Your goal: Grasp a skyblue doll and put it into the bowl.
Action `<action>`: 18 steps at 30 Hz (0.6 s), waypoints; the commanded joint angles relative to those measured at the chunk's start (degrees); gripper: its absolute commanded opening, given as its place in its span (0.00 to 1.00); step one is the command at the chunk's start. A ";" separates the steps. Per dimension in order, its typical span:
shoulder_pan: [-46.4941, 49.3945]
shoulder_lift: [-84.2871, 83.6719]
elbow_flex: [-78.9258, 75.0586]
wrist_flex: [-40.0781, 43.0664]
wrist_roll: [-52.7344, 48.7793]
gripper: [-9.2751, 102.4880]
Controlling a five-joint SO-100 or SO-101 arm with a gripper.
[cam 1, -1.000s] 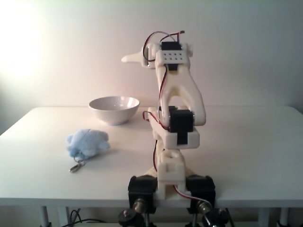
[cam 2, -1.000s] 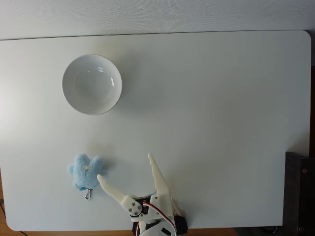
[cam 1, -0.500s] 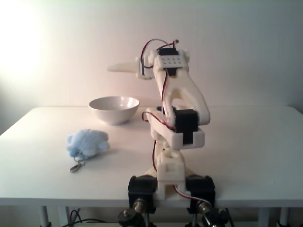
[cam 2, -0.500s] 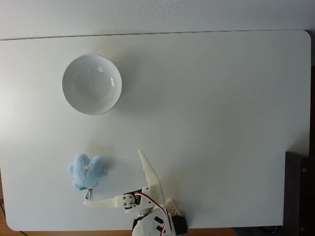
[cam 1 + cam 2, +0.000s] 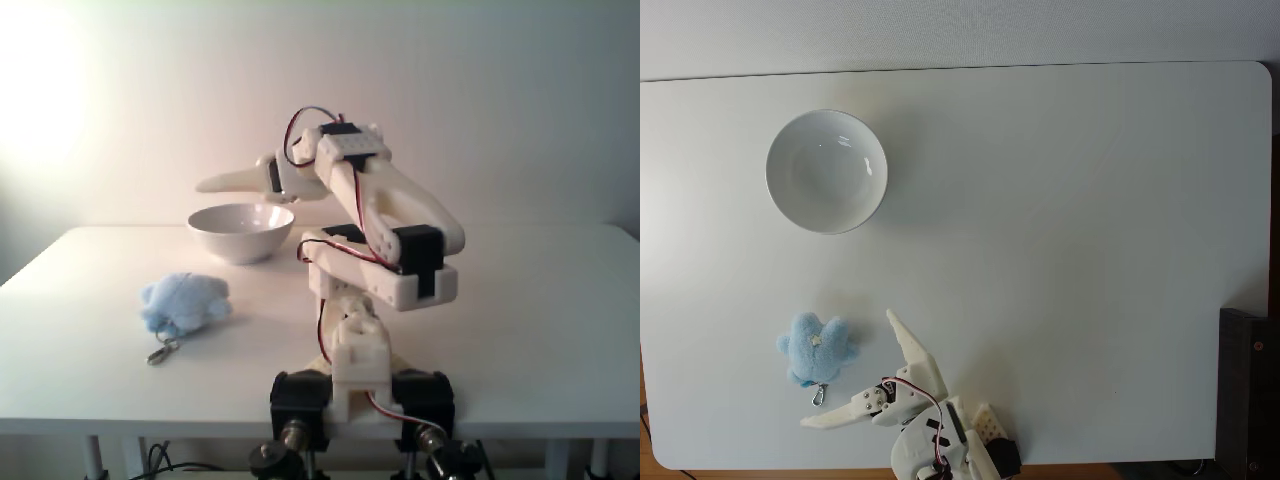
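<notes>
Two objects lie on the white table point(image 5: 1090, 250): a small fluffy pale-blue plush doll point(image 5: 816, 348) with a metal keychain clasp point(image 5: 819, 397), and a plain round glossy white ceramic bowl point(image 5: 826, 171). In the fixed view from above, the doll sits near the table's lower left part, its clasp trailing toward the near edge, while the bowl stands well apart from it, farther up and empty. The white two-finger gripper point(image 5: 845, 368) is spread wide and grips nothing; one finger points up past the doll's right side, the other runs leftward below the clasp, so the doll falls roughly within the open angle as seen from above. The front fixed view shows the gripper point(image 5: 235, 180) held high above the tabletop, level with the space over the bowl's rim point(image 5: 241, 212), well clear of the doll point(image 5: 184, 302). Such a wide spread probably suits the soft, lumpy toy, giving room to descend around it. Judged from this, the grasp has not begun; lowering onto the doll would come first.
</notes>
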 commanded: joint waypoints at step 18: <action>-0.35 -12.48 -15.29 -0.09 0.53 0.93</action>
